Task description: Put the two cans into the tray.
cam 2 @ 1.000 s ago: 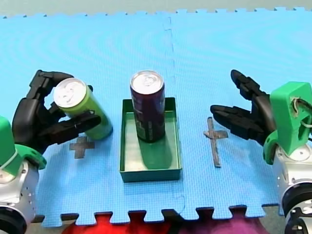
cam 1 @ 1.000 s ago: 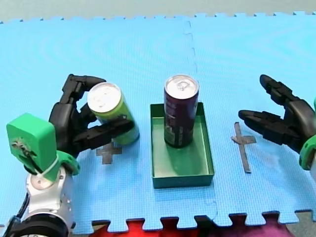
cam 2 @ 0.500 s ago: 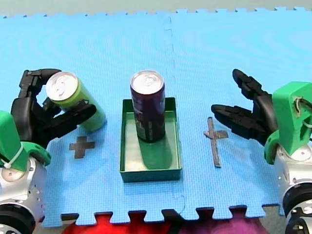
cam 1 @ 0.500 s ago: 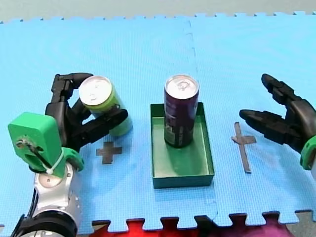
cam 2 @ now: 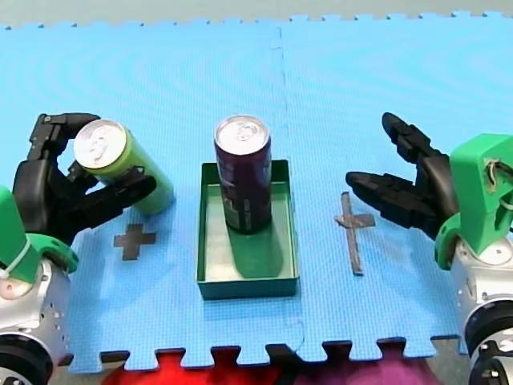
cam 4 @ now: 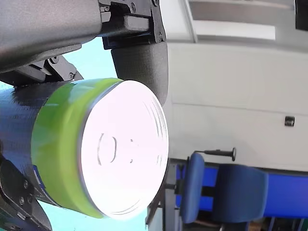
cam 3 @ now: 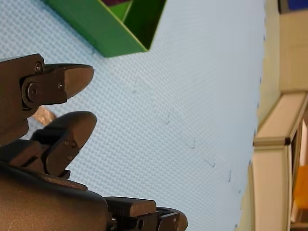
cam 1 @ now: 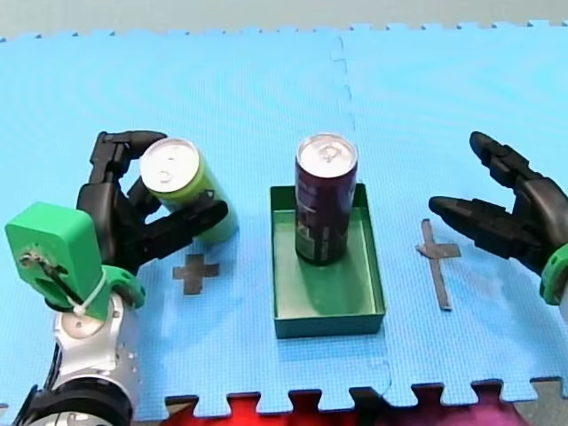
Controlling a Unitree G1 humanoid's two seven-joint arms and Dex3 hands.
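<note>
Probably light yet slick, the green can [cam 1: 188, 193] leans, gripped mid-body by the left hand [cam 1: 133, 222], beside the tray [cam 1: 328, 325] holding the purple can [cam 1: 324, 213]; the right hand [cam 1: 506, 222] hovers empty opposite.

Left hand [cam 1: 133, 222]: mine, all black, three chunky jointed fingers [cam 1: 182, 229] with rounded tips. Right hand [cam 1: 510, 217]: same black build. Bright green boxy housing [cam 1: 49, 257] at my left wrist, white cable tie [cam 1: 91, 299] looped round its lower edge. Matching green block [cam 2: 478, 192] at my right wrist, thin wire [cam 2: 495, 168] on its face. Forearm [cam 1: 89, 351] silver-grey, rounded, dotted with small screws. Knuckle [cam 3: 32, 90] in first wrist view: round pivot screw, matte black shell.
</note>
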